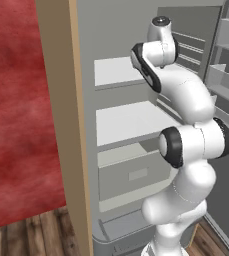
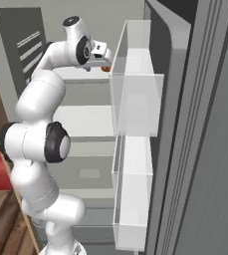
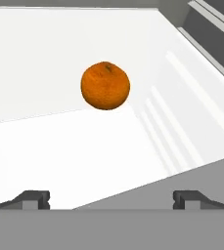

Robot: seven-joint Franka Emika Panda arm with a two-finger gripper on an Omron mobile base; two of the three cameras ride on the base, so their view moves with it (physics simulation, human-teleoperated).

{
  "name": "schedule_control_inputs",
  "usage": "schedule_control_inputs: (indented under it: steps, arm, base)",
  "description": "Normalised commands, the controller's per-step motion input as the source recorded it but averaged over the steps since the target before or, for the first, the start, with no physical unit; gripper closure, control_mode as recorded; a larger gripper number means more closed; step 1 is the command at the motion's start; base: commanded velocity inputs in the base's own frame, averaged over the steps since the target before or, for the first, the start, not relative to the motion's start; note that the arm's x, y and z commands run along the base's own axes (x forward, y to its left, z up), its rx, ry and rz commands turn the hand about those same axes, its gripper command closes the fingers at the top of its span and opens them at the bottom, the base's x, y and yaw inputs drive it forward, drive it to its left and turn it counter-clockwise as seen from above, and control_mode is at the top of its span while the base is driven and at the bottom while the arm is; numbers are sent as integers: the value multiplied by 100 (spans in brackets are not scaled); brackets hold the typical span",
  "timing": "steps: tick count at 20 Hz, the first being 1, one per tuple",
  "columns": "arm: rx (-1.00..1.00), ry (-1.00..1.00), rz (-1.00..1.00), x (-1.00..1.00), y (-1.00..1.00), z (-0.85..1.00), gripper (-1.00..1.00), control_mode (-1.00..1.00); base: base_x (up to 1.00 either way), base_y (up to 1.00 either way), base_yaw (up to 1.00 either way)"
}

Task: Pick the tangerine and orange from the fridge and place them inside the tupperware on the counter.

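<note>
Inside fridge, orange on white shelf, pincer spread open, no writing legible

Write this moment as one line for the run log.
phase: reaching into fridge | gripper: open, empty | target: orange fruit on white shelf, ahead, not touched

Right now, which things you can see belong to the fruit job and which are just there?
Job:
round orange fruit on a white fridge shelf
tall grey fridge, open
two-finger gripper, open, short of the fruit

Just there:
red wall
wooden floor
</note>
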Motion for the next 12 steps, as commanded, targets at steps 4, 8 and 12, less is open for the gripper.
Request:
schedule_control_inputs:
  steps: [4, 8, 12]
  arm:
    - [0, 0, 0, 36, 0, -8, -100, -100]
    - [0, 0, 0, 27, -2, -8, -100, -100]
    - [0, 0, 0, 22, -2, -5, -100, -100]
  base:
    - [0, 0, 0]
    - [0, 0, 0]
    - [0, 0, 0]
